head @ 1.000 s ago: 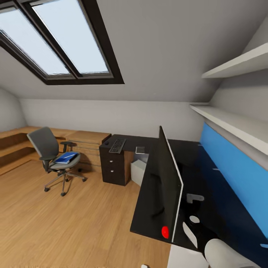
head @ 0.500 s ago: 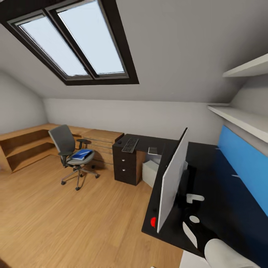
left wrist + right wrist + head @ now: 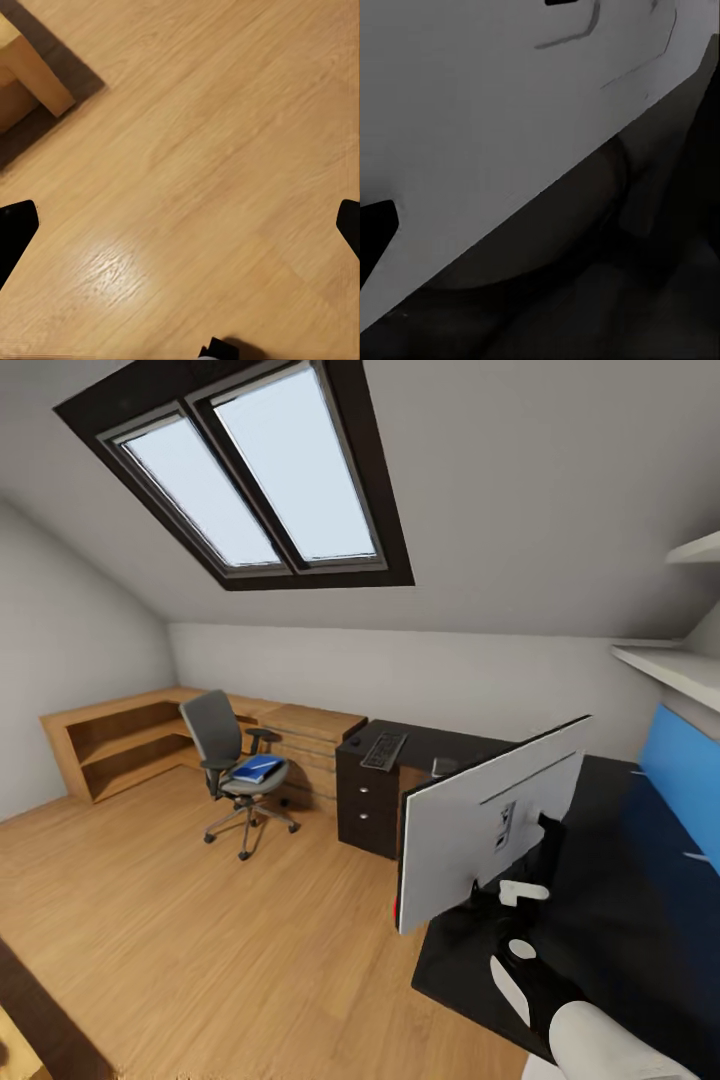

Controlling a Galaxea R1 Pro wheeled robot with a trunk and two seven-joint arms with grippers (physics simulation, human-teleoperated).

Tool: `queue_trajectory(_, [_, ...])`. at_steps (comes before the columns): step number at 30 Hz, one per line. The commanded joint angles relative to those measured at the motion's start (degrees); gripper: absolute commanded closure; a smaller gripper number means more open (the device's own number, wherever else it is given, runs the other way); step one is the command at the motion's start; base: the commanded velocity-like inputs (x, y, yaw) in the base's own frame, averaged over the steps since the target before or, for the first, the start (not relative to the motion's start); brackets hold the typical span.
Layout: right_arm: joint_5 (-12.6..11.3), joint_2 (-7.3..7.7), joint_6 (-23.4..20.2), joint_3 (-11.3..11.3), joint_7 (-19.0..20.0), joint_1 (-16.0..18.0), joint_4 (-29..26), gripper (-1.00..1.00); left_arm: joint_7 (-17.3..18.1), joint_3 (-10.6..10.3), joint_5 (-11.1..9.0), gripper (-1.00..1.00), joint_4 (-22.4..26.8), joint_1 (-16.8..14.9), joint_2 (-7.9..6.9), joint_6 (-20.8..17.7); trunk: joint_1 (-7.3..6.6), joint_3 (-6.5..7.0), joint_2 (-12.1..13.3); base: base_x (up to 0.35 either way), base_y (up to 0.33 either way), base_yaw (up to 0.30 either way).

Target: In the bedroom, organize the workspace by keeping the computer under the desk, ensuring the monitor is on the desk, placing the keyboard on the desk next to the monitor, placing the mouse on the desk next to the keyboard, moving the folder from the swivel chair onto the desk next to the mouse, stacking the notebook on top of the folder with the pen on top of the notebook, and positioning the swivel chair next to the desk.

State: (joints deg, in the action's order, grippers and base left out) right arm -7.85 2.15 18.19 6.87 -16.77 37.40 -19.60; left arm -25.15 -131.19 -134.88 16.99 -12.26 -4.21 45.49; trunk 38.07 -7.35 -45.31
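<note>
The monitor [image 3: 490,820] stands at the near edge of the black desk [image 3: 610,900], its grey back toward me and one corner past the desk edge. My right gripper [image 3: 497,908] reaches to its black stand. In the right wrist view the grey back [image 3: 472,112] and the stand's neck [image 3: 639,196] are close, and one fingertip [image 3: 376,234] sits wide at the picture's edge. Farther along the desk lie the keyboard [image 3: 384,750], the mouse [image 3: 353,741] and the notebook [image 3: 441,766]. The blue folder [image 3: 256,767] lies on the swivel chair [image 3: 222,740]. The left gripper [image 3: 180,225] hangs open over floor. The computer is hidden.
Low wooden shelving [image 3: 120,745] and a light wooden drawer chest [image 3: 312,735] line the far wall behind the chair. A skylight [image 3: 260,480] sits in the sloped ceiling, with white wall shelves [image 3: 670,660] above the blue back panel [image 3: 690,780]. A wooden furniture corner [image 3: 30,75] is near the left gripper.
The view has swung left. The monitor has turned on the desk from edge-on to showing its grey back, its corner now over the edge. The right arm keeps its place in the picture.
</note>
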Motion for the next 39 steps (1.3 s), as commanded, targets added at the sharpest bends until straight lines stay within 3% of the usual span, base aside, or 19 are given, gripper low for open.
queue_trajectory(1, [-0.5,0.05,0.18,0.6,-0.2,0.04,0.0,-1.0,-0.58,-0.47,0.06,-1.0,0.23,-0.13,-0.03,0.19,0.02,-0.09,-0.08,0.0,0.0,0.248])
queue_trajectory(12, [-0.41,0.12,0.18,0.59,-0.2,0.05,0.0,-1.0,-0.55,-0.47,0.06,-1.0,0.23,-0.13,-0.04,0.22,0.02,-0.09,-0.08,0.001,0.0,0.224])
queue_trajectory(23, [-0.41,0.1,0.58,0.56,-0.2,0.04,0.0,-1.0,-0.59,-0.37,0.14,-1.0,0.23,-0.13,-0.01,0.15,0.02,-0.02,-0.08,0.012,0.0,-0.007])
queue_trajectory(27, [-0.41,0.06,0.68,0.6,-0.3,0.05,0.07,-1.0,-0.53,-0.24,0.41,-1.0,-2.21,-0.13,0.45,0.03,0.02,0.22,-0.08,0.0,0.0,-0.159])
queue_trajectory(29, [-0.41,0.06,0.69,0.58,-0.33,0.05,0.07,-1.0,-0.49,-0.23,0.44,-1.0,-4.35,-0.13,1.28,-0.19,0.02,0.34,-0.08,0.0,0.0,-0.176])
queue_trajectory(31, [-0.43,0.05,0.7,0.55,-0.35,0.03,0.08,-1.0,-0.49,-0.22,0.47,-1.0,-8.43,-0.11,3.41,-1.79,0.02,0.47,-0.08,0.0,0.0,-0.183])
queue_trajectory(32, [-0.45,0.07,0.7,0.54,-0.36,0.04,0.08,-1.0,-0.5,-0.23,0.5,-1.0,-11.08,-0.1,5.28,-4.04,0.02,0.54,-0.08,0.0,0.0,-0.189])
queue_trajectory(33, [-0.55,0.13,0.7,0.49,-0.37,0.04,0.09,-1.0,-0.49,-0.25,0.57,-1.0,-13.9,-0.1,8.53,-9.78,0.02,0.6,-0.08,0.0,0.0,-0.197])
queue_trajectory(34, [-0.59,0.16,0.71,0.45,-0.37,0.04,0.11,-1.0,-0.47,-0.24,0.61,-1.0,-14.57,-0.16,9.53,-12.29,0.02,0.66,-0.08,0.0,0.0,-0.198])
queue_trajectory(36, [-0.64,0.22,0.71,0.41,-0.37,0.04,0.1,-1.0,-0.45,-0.24,0.63,-1.0,-15.0,-0.45,10.26,-14.26,0.02,0.78,-0.08,0.0,0.0,-0.199])
queue_trajectory(39, [-0.73,0.37,0.81,0.3,-0.42,0.03,0.09,-1.0,-0.44,-0.25,0.66,-1.0,-15.56,-4.0,12.07,-17.23,0.02,0.96,-0.08,0.0,0.0,-0.204])
